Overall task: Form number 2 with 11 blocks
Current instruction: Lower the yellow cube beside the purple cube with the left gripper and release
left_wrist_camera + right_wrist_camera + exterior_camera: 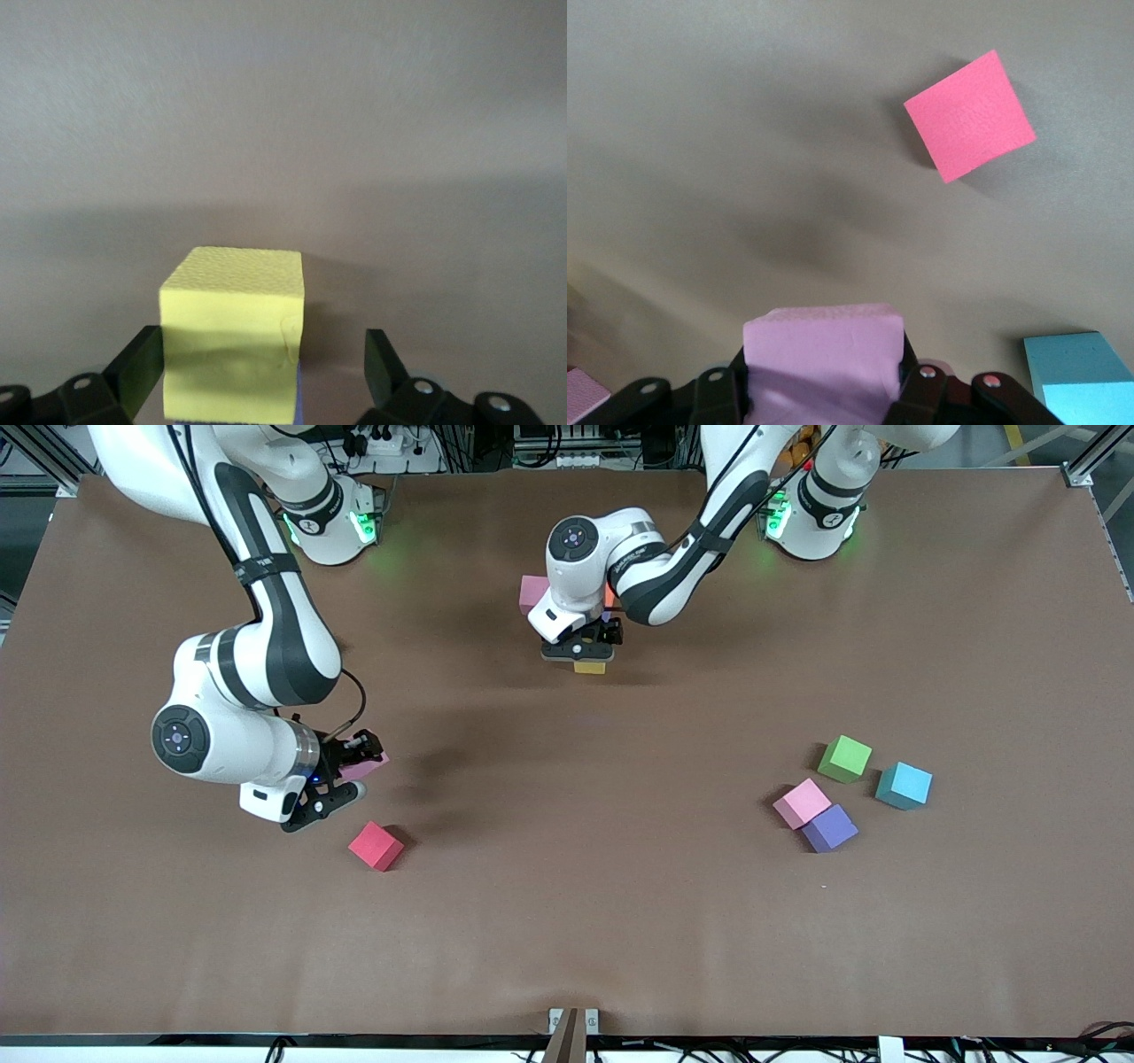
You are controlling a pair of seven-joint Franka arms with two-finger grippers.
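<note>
The yellow block [234,341] is flanked by the open left gripper [266,372]; a pink block [824,359] is clamped in the right gripper [824,390].

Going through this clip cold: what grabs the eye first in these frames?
The left gripper stands open around a yellow block at the started cluster near the robots' bases, where a pink block also shows. The right gripper is shut on a held pink block, above the table beside a lone red block. Four loose cubes wait toward the left arm's end: green, teal-blue, pink, purple.
</note>
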